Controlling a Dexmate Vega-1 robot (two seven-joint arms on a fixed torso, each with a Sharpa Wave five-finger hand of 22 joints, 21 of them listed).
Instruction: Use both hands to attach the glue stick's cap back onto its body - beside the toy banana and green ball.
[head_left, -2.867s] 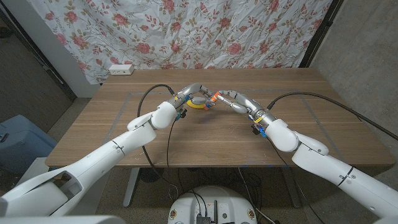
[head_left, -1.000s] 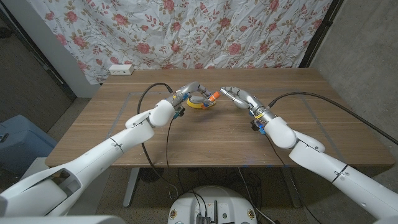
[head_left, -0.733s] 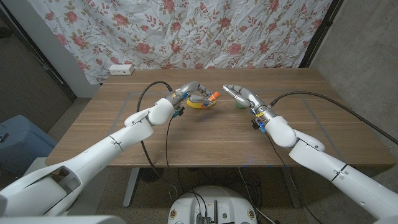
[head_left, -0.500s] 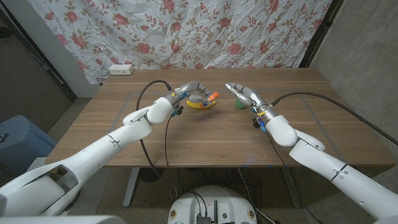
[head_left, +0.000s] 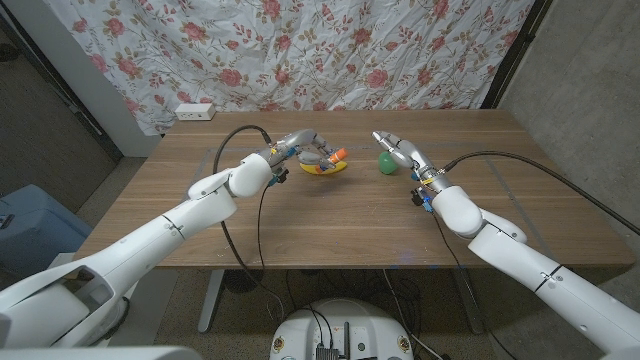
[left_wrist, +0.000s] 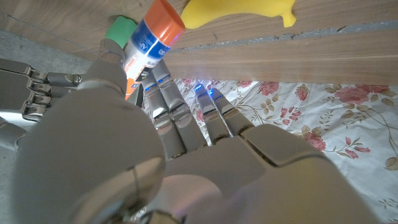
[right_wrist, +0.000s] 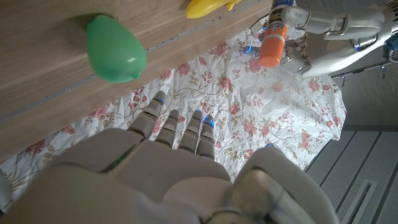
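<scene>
My left hand (head_left: 306, 150) holds the glue stick (head_left: 335, 155) just above the yellow toy banana (head_left: 326, 168), pinched between thumb and fingers. The stick (left_wrist: 151, 36) has a white and blue label, and an orange cap sits on its end. From the right wrist view the stick (right_wrist: 274, 36) hangs in the left hand's fingers (right_wrist: 329, 28), orange end outward. The green ball (head_left: 385, 163) lies on the table to the right of the banana. My right hand (head_left: 400, 150) hovers over the ball (right_wrist: 115, 48) with fingers stretched out and nothing in it.
A white power strip (head_left: 194, 112) lies at the table's far left corner (head_left: 175, 135). A floral cloth hangs behind the table. Black cables loop off both forearms over the wood.
My right hand has drawn back to the right from the glue stick and now sits over the green ball. My left hand has kept the stick and shifted slightly left above the banana.
</scene>
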